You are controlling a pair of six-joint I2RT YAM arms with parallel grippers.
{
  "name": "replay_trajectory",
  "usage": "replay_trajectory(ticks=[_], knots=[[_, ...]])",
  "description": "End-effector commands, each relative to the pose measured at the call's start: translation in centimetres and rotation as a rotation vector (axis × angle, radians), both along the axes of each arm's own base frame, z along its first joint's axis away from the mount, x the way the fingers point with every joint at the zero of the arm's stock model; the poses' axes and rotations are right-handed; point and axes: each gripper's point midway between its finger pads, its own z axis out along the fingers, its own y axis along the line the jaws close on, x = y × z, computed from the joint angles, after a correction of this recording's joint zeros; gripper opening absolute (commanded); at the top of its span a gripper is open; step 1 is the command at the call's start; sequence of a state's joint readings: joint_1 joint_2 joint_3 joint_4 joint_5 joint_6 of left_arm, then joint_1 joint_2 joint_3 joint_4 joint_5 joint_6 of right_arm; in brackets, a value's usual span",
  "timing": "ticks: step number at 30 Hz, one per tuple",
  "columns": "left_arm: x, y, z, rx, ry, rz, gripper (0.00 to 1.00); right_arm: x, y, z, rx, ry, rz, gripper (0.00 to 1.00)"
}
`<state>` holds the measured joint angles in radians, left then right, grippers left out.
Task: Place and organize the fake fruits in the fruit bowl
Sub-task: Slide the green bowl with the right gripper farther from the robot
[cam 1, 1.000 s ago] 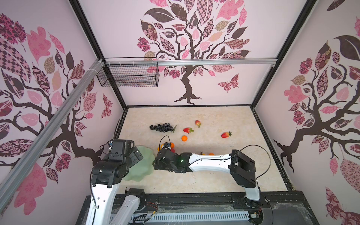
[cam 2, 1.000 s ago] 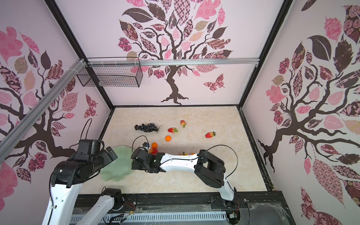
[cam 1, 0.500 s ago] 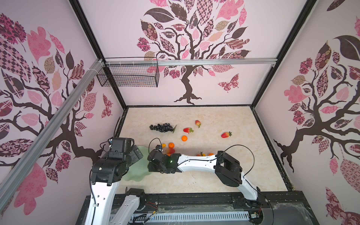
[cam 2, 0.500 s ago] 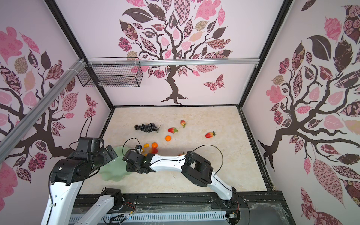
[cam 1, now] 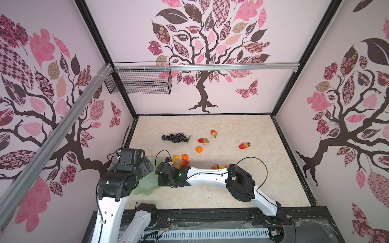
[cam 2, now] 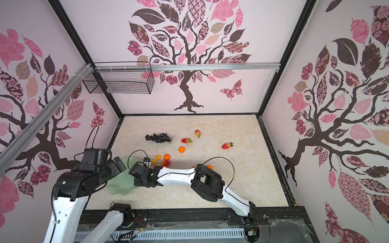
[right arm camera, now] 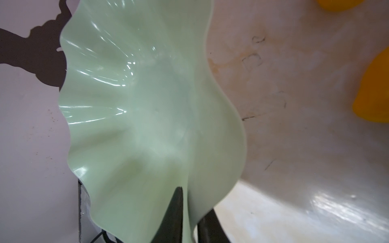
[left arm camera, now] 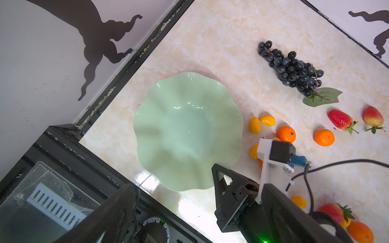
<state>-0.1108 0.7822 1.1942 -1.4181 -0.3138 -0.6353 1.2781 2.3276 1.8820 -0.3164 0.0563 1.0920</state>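
1. In a top view: noting the right claw [cam 1: 159, 179] reaching across to the edge of the fruit bowl [cam 1: 144, 186]; recording the fake fruits [cam 1: 185, 156] lying loose beyond the claw.
2. Left wrist: logging the left claw [left arm camera: 197, 189] spread wide, grasping nothing, hovering over the bowl; finding no fruit inside.
3. Right wrist: finding the right claw clenched on the ruffled rim, one finger [right arm camera: 175, 221] inside, one beneath. Judging the bowl light, stiff, glossy, slippery; advising a deep hold on a rim fold.
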Motion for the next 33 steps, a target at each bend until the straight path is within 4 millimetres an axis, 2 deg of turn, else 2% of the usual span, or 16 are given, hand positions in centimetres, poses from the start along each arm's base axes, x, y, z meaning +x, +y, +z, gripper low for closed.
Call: replay_trajectory(ticks=[1,7,15,19,25,29,33], knots=[[-0.1,0.2,1.3,0.008,-0.032,0.003,0.99,0.1,0.2,-1.2,-0.040,-0.016,0.001,0.11],[-0.5,0.7,2.1,0.029,-0.048,0.023,0.99,0.7,0.8,0.7,-0.023,-0.059,0.006,0.00],[-0.7,1.6,5.5,0.094,-0.116,0.024,0.99,1.8,1.1,7.2,0.066,-0.156,0.015,0.00],[-0.2,0.8,6.6,0.093,-0.155,-0.043,0.99,1.9,0.0,10.7,0.130,-0.203,0.009,0.00],[0.8,-0.5,7.1,0.065,-0.176,-0.113,0.99,2.2,-4.7,13.7,0.181,-0.254,-0.048,0.00],[1.9,-1.9,6.7,0.022,-0.186,-0.178,0.99,3.2,-9.5,14.5,0.201,-0.276,-0.112,0.00],[3.5,-4.5,6.1,-0.077,-0.216,-0.279,0.98,4.7,-15.3,14.6,0.180,-0.286,-0.199,0.00]])
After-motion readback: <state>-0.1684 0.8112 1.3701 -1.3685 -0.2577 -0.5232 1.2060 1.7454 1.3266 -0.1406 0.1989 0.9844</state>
